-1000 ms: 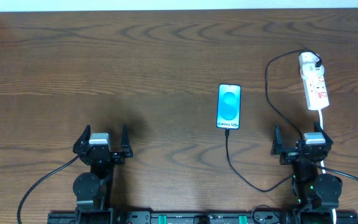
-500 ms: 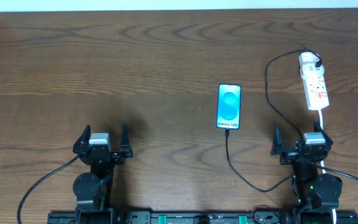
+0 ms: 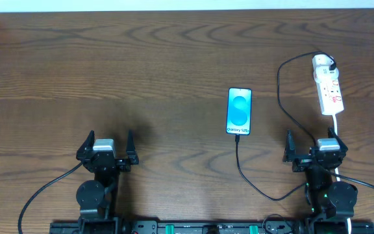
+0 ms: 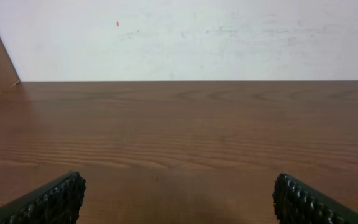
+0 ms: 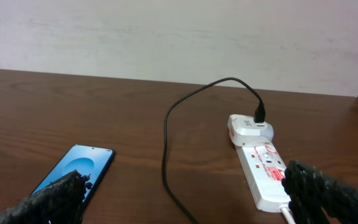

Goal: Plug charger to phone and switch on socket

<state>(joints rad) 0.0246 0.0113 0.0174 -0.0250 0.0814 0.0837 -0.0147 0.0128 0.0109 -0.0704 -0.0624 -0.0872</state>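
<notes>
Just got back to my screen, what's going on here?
Nothing is being handled. The left gripper and right gripper sit at the near table edge, fingers open and empty. The phone lies mid-table, screen lit, with the black cable running from its near end to the plug in the power strip. Whether the strip is switched on can't be told.

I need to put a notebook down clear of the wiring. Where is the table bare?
Bare table spans everything left of the phone, above and around the left claw. Crowded: the right side, where the charger loops between phone, socket and right claw.
</notes>
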